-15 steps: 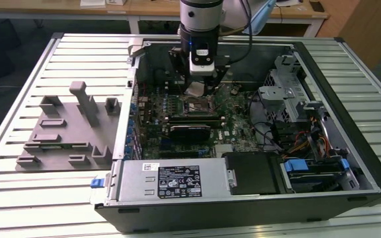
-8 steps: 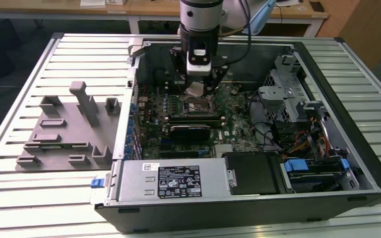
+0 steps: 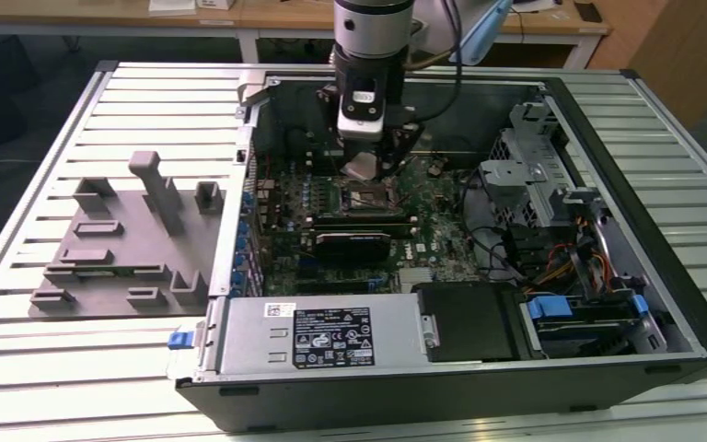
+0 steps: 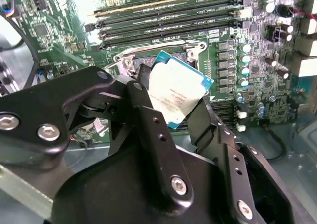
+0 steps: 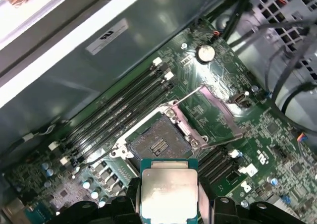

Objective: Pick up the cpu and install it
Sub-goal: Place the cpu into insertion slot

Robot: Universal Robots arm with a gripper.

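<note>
My gripper (image 3: 363,168) hangs inside the open computer case, shut on the cpu (image 3: 361,166), a small square chip with a shiny silver top. In the second wrist view the cpu (image 4: 176,94) sits tilted between the black fingers (image 4: 148,110). The first wrist view has the cpu (image 5: 169,193) held just short of the open socket (image 5: 157,143), whose metal bracket (image 5: 214,116) is swung up. In the exterior view the socket (image 3: 370,198) lies on the green motherboard directly below the chip, with a gap between them.
The case (image 3: 685,322) lies open on a slatted metal table (image 3: 144,110). Memory sticks (image 5: 119,110) run beside the socket. A grey power supply with a white label (image 3: 317,336), drive bays and cables (image 3: 550,249) fill the case's near and right side. A grey fixture (image 3: 121,239) stands left.
</note>
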